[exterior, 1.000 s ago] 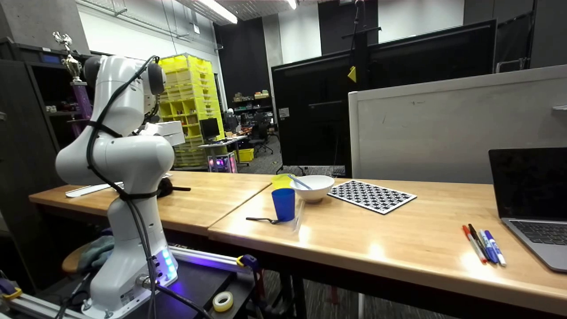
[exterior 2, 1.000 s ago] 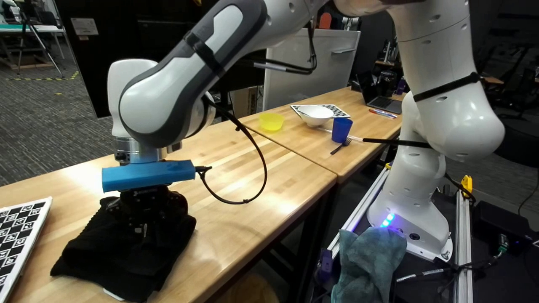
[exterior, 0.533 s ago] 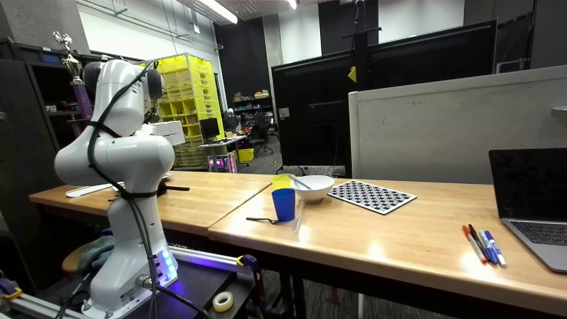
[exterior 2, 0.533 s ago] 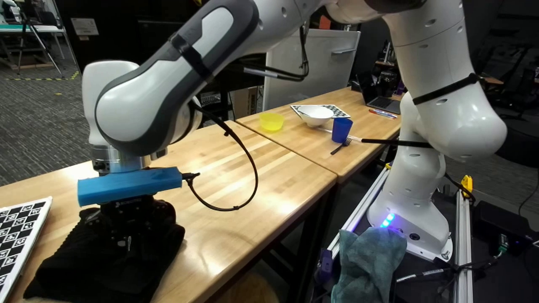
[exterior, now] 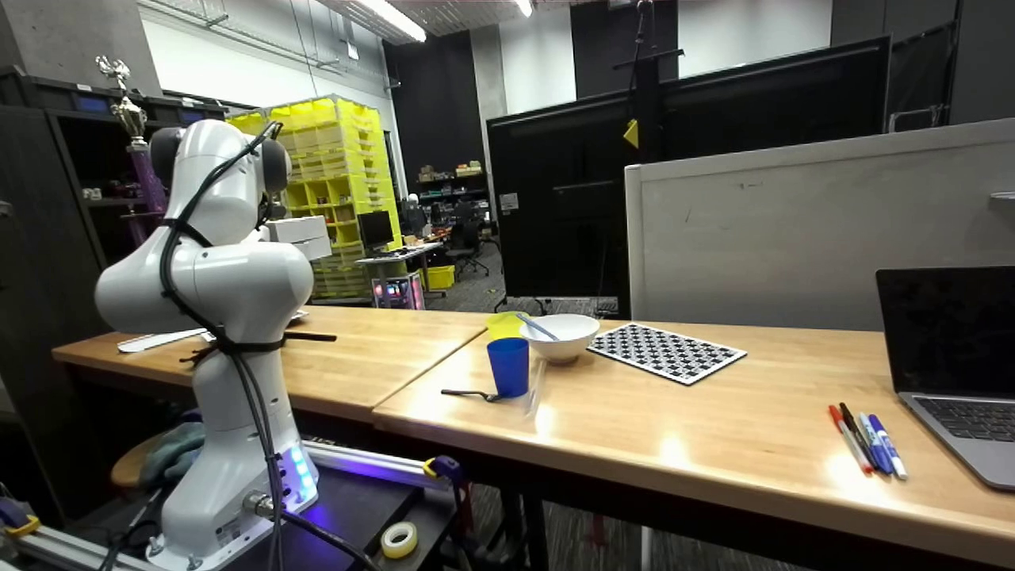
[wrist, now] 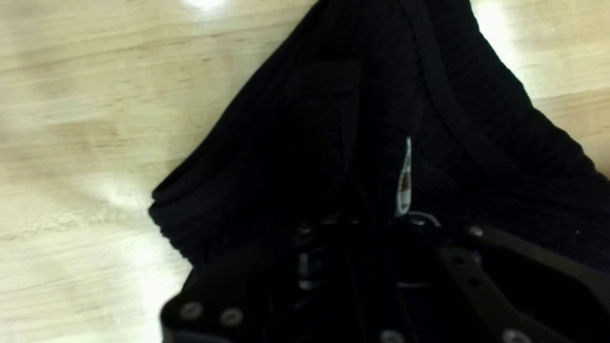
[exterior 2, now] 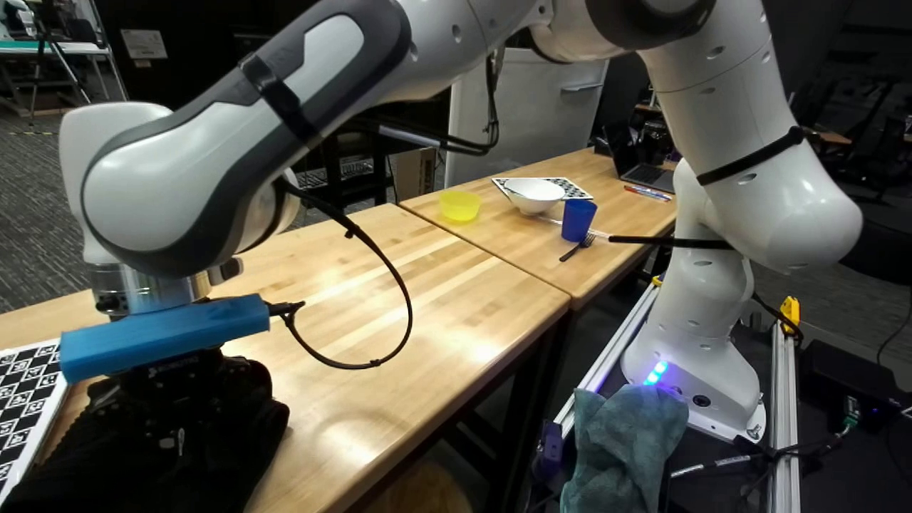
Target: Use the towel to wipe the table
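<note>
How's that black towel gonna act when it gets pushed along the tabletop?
Probably floppy: the black towel lies in folds and layers. A push may bunch it, since it spreads loosely over the wooden tabletop. Its ribbed texture suggests it won't slide too freely.

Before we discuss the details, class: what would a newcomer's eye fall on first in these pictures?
Probably the white robot arm sprawling across an exterior view, with a bright blue casing at its far end, above the black cloth on the wooden table. Next, in an exterior view, the tall yellow storage rack that rises behind the arm.
</note>
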### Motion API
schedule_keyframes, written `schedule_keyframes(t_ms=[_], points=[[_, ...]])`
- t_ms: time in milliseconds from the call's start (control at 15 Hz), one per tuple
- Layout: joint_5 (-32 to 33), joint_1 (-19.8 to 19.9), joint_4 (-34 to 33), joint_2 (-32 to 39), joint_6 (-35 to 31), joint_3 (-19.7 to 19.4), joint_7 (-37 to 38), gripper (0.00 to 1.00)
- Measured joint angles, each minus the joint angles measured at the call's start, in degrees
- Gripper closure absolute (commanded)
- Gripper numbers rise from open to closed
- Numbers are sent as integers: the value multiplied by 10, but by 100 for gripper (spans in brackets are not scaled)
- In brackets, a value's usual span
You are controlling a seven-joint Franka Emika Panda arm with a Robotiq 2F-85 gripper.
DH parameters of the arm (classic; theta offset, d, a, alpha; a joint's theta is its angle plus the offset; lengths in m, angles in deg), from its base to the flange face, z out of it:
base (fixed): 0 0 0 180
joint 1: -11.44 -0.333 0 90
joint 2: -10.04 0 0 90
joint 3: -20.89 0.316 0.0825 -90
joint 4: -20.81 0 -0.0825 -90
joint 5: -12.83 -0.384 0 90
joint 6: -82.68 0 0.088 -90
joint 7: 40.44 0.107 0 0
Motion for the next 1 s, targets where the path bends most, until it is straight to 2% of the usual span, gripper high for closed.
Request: schedule_keyframes(t_ms=[733,867,1000], points=[[9,-29,-143,73,114,-20,0,97],[9,-32,-158,81,124,-22,0,62],[9,-34,-169,85,132,-24,0,52]])
